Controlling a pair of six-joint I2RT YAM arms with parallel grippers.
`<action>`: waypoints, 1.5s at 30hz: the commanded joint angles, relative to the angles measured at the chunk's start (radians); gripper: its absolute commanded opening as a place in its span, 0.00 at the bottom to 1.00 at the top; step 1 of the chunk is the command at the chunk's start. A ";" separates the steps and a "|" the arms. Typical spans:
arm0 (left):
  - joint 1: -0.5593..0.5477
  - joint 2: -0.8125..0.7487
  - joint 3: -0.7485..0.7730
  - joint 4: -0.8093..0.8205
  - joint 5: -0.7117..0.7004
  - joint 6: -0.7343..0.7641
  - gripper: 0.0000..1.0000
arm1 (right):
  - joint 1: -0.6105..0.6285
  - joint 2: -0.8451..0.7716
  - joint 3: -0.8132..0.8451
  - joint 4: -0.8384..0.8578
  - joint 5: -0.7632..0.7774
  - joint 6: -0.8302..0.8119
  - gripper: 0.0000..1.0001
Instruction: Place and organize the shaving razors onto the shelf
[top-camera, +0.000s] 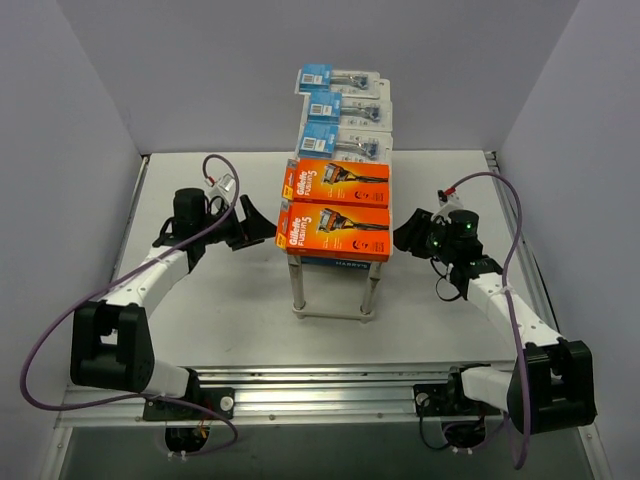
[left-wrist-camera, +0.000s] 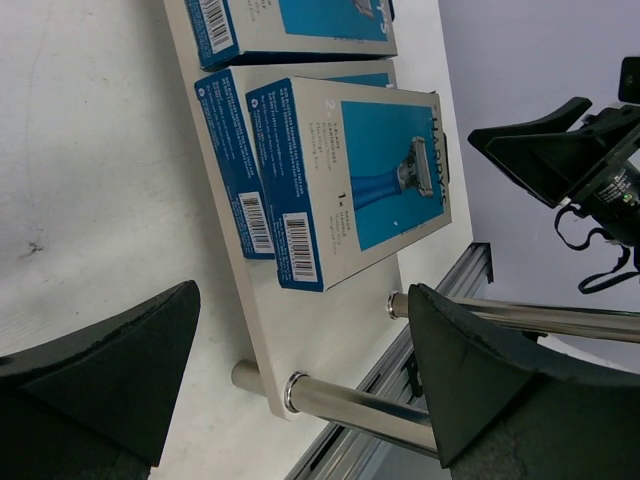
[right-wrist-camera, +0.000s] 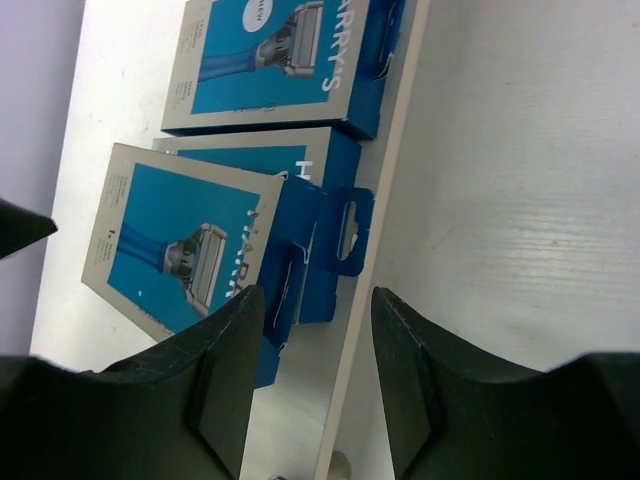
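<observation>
1. The shelf (top-camera: 297, 290) stands mid-table (top-camera: 220, 300), between the two arms.
2. Top tier, far end: three blister packs (top-camera: 345, 108) lie flat in a row running far to near.
3. Top tier, near end: two orange boxes (top-camera: 335, 230) lie flat, one behind the other, the near one at the shelf's near edge.
4. Lower tier: blue-and-white boxes (left-wrist-camera: 370, 175) lie flat, and the nearest overlaps the one next to it.
5. The left gripper (top-camera: 258, 225) is just left of the shelf beside the near orange box. Its jaws are spread wide with nothing in them.
6. The right gripper (top-camera: 405, 235) is just right of the shelf, pointing at it. Its jaws are partly parted and grip nothing; the lower tier's edge shows through the gap.
</observation>
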 joint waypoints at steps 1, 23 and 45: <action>-0.012 0.017 0.010 0.153 0.067 -0.053 0.94 | -0.005 0.005 -0.011 0.093 -0.085 0.037 0.43; -0.110 0.163 0.079 0.236 0.055 -0.099 1.00 | 0.050 0.140 0.004 0.184 -0.149 0.068 0.40; -0.187 0.180 0.068 0.280 0.044 -0.127 0.91 | 0.089 0.141 0.012 0.182 -0.151 0.073 0.31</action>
